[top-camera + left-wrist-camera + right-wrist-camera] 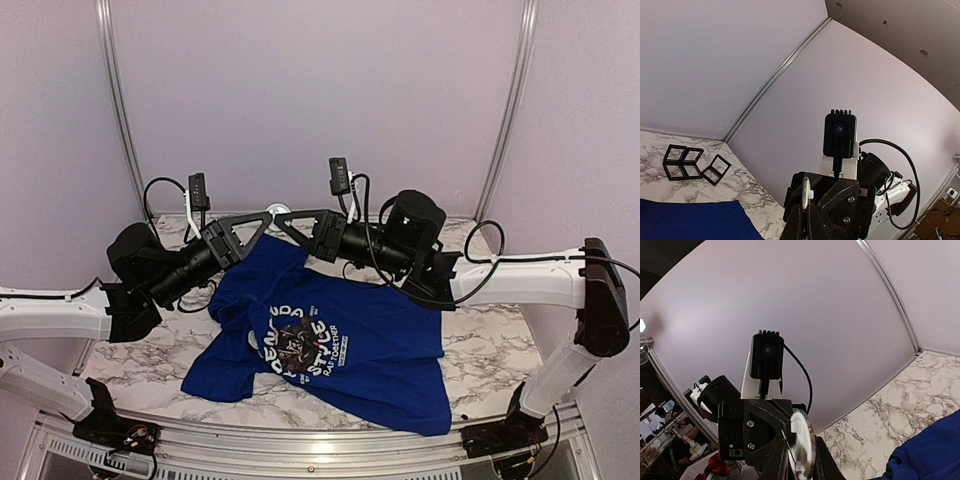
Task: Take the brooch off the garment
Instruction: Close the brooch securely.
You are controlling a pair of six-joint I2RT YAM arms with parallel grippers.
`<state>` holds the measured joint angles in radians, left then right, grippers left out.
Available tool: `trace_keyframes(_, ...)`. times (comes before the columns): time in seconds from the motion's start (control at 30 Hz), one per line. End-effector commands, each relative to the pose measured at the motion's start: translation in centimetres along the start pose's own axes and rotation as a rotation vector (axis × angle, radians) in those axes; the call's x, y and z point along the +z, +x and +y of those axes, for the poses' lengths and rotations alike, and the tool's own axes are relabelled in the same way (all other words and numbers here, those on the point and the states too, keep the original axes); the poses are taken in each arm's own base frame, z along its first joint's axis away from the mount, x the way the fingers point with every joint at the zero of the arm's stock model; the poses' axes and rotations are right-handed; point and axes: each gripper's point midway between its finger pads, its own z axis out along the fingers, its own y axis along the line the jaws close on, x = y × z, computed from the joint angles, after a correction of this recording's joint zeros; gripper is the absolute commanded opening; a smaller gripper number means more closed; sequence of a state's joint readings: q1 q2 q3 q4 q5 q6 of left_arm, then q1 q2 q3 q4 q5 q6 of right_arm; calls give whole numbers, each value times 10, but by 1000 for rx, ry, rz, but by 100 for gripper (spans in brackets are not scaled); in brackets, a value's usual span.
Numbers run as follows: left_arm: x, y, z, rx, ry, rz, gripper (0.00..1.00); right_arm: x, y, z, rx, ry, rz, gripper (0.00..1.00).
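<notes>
Table: the marble-patterned table (480, 350) carries the scene, with both arm bases at its near edge.
Garment: the blue garment (370, 340) lies rumpled on the table in the middle. Its panda print (295, 345) faces up and its far edge runs under the two black forearms.
Left arm: the left arm (170, 275) comes in from the left edge and bends sharply at the elbow. It then reaches right and slightly away, with the forearm low over the garment's far corner.
Right arm: the right arm (520, 275) rises at the right edge, folds at the elbow and stretches left, nearly level. It points straight at the other arm.
Left fingers: the left fingers (240, 235) are closed tip to tip with the other pair, pinching the white piece that stands up between them in the left wrist view.
Right fingers: the right fingers (300, 225) sit close on either side of the disc. I cannot tell whether they press it.
Brooch: the brooch (277, 210), a white round disc seen edge-on in the right wrist view (802, 450), is held in the air where the two pairs of fingers meet. It is off the garment and beyond the garment's far edge.
Cube frames: open black cube frames (685, 162) stand on the table near the back corner.
Wall: the pale wall (320, 100) is behind everything.
</notes>
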<state>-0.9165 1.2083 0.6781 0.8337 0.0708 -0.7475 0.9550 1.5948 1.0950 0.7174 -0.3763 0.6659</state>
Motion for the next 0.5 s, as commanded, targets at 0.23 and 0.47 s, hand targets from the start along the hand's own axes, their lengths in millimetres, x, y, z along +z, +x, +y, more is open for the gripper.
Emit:
trace_keyframes(0.23,7,-3,-16,33,49,12,0,-4,-16,-2,3,39,-44,10)
trace_keyframes(0.47,8,-2,-19,41,57,14,0,-10,-23,-5,10,65,-78,8)
